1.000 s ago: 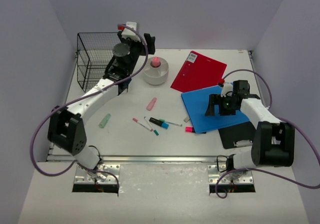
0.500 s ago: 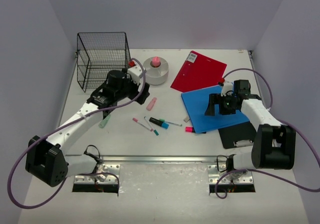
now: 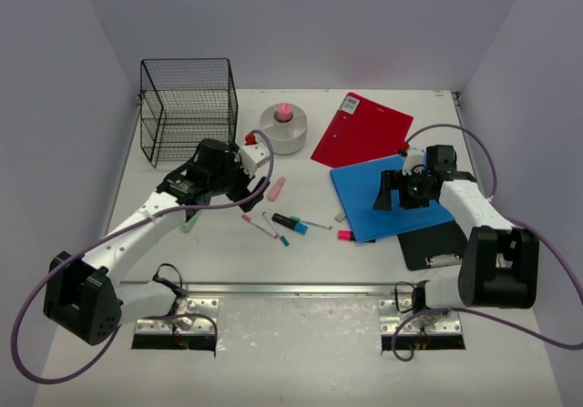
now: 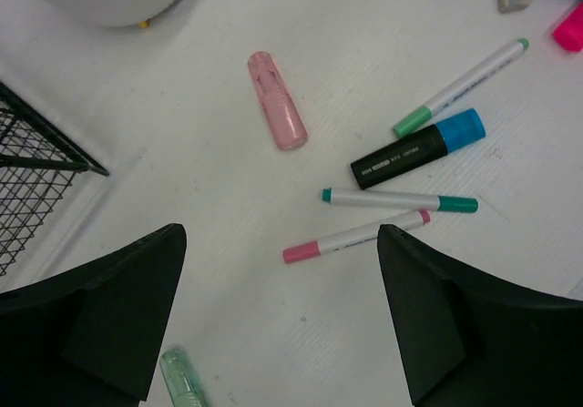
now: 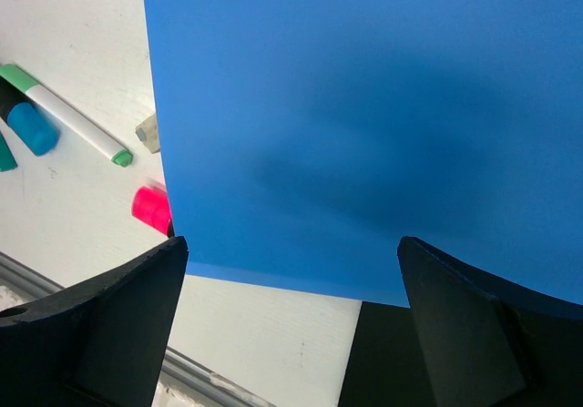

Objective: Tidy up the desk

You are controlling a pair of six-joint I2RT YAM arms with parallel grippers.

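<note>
Pen pickup seems on: left gripper (image 4: 282,232) wide open over the pink-tipped pen (image 4: 355,237), right gripper (image 5: 291,243) open and empty above the blue folder (image 5: 364,106), so next it probably needs lowering and pinching.

Blue sheet (image 5: 364,106) fills the view from 12 round to 4 o'clock. The right gripper (image 5: 291,248) hangs over its 6 o'clock edge, fingers spread wide (nothing between them). At 9 o'clock on the desk (image 5: 73,15): a green-tipped pen (image 5: 68,120), and a pink object (image 5: 150,208) right at the sheet's edge.

Bright, even light; soft shadows
</note>
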